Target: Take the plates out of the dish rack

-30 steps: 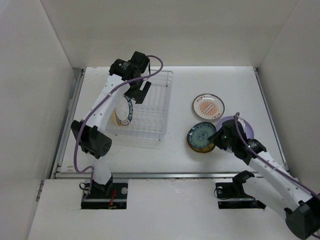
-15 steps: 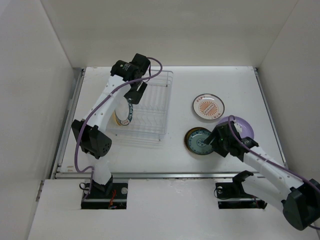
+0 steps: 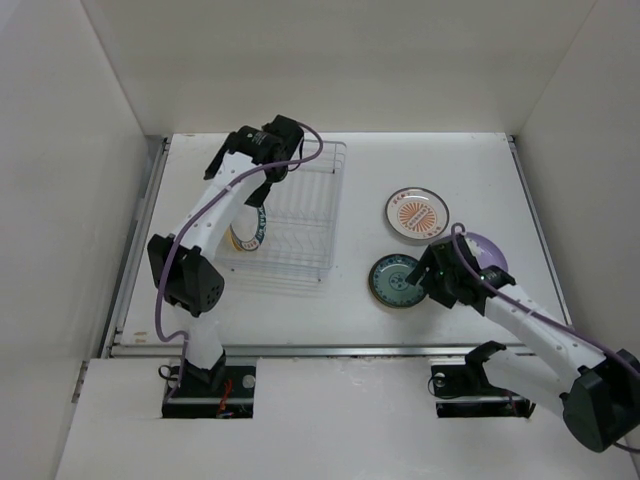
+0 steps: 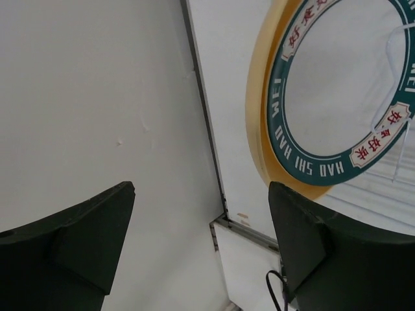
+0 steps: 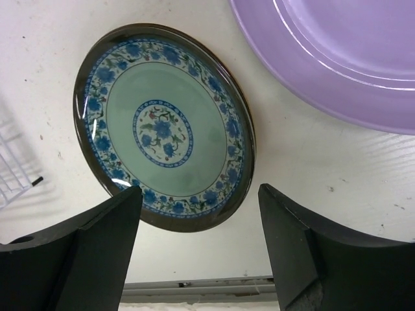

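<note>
The wire dish rack [image 3: 303, 215] stands left of centre, with a green-rimmed white plate [image 3: 252, 232] and a pale yellow plate [image 3: 236, 236] upright at its near-left end. My left gripper [image 3: 258, 188] hangs open just above them. Its wrist view shows the green-rimmed plate [image 4: 337, 84] and the yellow plate's edge [image 4: 258, 110] beside the right finger [image 4: 311, 240], with nothing between the jaws. A teal patterned plate [image 3: 397, 282] [image 5: 165, 126] lies flat on the table. My right gripper [image 3: 428, 272] [image 5: 198, 240] stands open over its near-right edge.
A lavender plate [image 3: 487, 250] [image 5: 350, 58] lies right of the teal one, partly under my right arm. A white plate with red marks [image 3: 417, 214] lies behind them. White walls close in the table on three sides. A rack corner [image 5: 13, 175] shows at left.
My right gripper opened and let go of the teal plate, which now lies flat. My left gripper swung left over the rack toward the upright plates.
</note>
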You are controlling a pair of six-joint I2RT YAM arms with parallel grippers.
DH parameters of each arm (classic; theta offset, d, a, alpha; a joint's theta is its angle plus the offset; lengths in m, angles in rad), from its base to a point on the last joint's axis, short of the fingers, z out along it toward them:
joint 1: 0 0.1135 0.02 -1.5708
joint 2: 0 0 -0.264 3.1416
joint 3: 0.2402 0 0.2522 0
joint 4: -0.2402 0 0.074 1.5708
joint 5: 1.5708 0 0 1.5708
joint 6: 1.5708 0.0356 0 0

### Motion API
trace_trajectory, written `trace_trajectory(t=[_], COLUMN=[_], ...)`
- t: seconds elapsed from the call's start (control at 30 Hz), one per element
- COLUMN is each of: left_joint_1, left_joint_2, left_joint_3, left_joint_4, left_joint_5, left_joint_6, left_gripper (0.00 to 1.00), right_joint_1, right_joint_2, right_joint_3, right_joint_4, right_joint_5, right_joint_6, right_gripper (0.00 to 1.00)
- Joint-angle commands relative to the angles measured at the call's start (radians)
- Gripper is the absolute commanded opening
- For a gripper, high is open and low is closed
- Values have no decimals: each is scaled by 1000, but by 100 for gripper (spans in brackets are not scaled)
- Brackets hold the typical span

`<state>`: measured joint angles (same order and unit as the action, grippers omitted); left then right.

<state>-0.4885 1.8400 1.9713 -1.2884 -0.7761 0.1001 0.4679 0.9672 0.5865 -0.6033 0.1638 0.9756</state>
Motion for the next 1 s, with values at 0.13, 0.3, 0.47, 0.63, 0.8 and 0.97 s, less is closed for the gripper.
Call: trace_trajectory(t=[0.13, 0.3, 0.47, 0.63, 0.8, 0.97], left_joint_1=[76, 99, 99, 90, 51, 51], left_joint_2=[44, 67, 87, 67, 22, -12], left_joint_3=[41, 51, 112, 155, 155, 116], left_joint_4=[12, -28, -68, -45, 37, 55], left_joint_5=[3, 167, 207, 36, -146, 92], left_joint_6=[-3, 6, -31, -53, -53, -16], left_gripper=[57, 40, 38, 47, 60, 68], right_joint_1=[0, 0, 0, 0, 0, 0], right_joint_2=[-54, -79, -90, -81, -71, -48], right_joint_3=[90, 99, 90, 90, 90, 90], right_joint_4=[10, 10, 10, 10, 19, 39], right_joint_5=[16, 26, 26, 17, 17, 8], right_joint_6=[-52, -52, -52, -61, -71, -80], right_gripper=[78, 78, 78, 78, 78, 78])
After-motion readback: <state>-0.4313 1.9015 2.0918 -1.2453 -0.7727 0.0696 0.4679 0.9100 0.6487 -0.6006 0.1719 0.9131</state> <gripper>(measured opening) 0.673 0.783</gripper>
